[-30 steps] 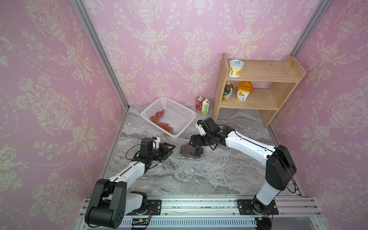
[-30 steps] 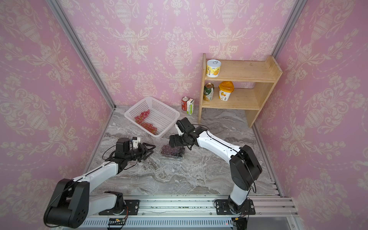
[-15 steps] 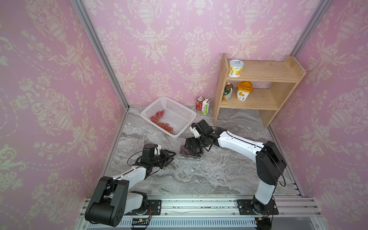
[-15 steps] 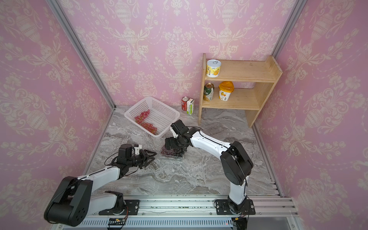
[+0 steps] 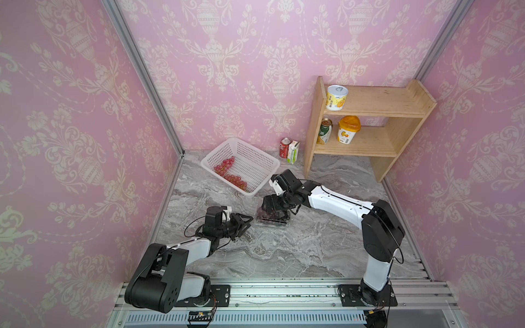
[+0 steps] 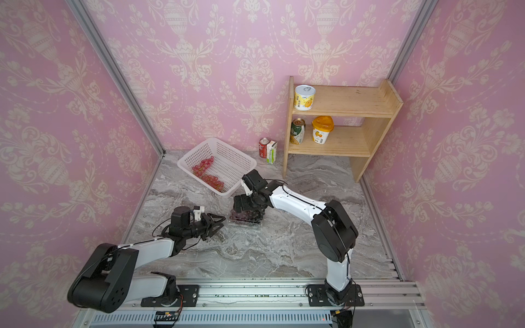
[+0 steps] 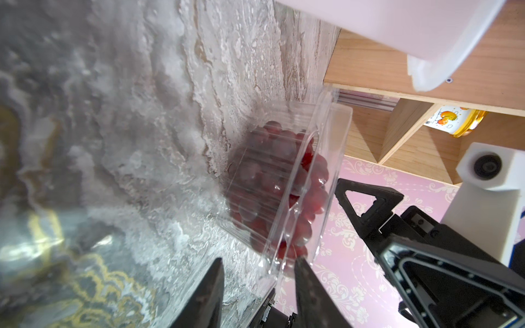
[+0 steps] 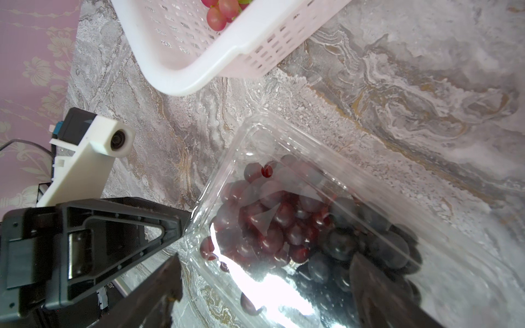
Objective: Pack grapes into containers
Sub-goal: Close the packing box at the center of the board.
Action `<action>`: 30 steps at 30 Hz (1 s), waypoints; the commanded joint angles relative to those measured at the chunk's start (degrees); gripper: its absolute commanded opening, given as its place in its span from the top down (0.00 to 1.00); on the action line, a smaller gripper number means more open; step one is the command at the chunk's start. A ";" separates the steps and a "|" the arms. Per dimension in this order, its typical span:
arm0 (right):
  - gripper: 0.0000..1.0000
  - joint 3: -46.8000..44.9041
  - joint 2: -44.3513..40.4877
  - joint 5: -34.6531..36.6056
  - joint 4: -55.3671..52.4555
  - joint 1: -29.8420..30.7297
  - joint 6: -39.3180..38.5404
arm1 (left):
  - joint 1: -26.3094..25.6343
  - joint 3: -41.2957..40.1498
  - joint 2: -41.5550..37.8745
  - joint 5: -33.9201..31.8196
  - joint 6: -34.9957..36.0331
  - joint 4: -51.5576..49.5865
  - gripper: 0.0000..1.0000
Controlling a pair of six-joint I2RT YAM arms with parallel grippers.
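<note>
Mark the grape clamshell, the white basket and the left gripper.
grape clamshell (image 8: 264, 136): right wrist view, bare clear corner.
white basket (image 5: 251, 165): a top view, bare mesh floor.
left gripper (image 7: 258, 262): left wrist view, midway between fingertips.

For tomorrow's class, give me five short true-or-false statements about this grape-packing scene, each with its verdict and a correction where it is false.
1. The white basket holds pink-red grapes. True.
2. The clear container on the table is empty. False: dark grapes lie in it.
3. The right gripper is over the container with its jaws wide apart. True.
4. The red can stands on the wooden shelf. False: it stands on the table beside a carton.
5. A yellow-lidded tub stands on the shelf's lower board. True.
</note>
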 commanded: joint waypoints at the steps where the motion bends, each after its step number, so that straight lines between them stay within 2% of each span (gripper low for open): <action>1: 0.07 1.33 1.16 -0.37 -0.12 0.38 -0.13 | -0.78 -0.79 0.71 -0.69 -1.34 2.90 0.58; 7: 0.07 1.16 1.43 -0.36 -0.05 0.47 -0.01 | -1.50 -1.02 1.69 -1.12 -2.40 5.19 0.58; 24: 0.07 0.89 1.34 -0.37 0.35 0.72 0.48 | -2.48 -1.86 4.50 -2.15 -3.67 10.12 0.71; 30: 0.07 0.75 1.55 -0.53 0.74 0.77 0.60 | -2.97 -2.40 4.61 -2.10 -3.70 10.40 0.71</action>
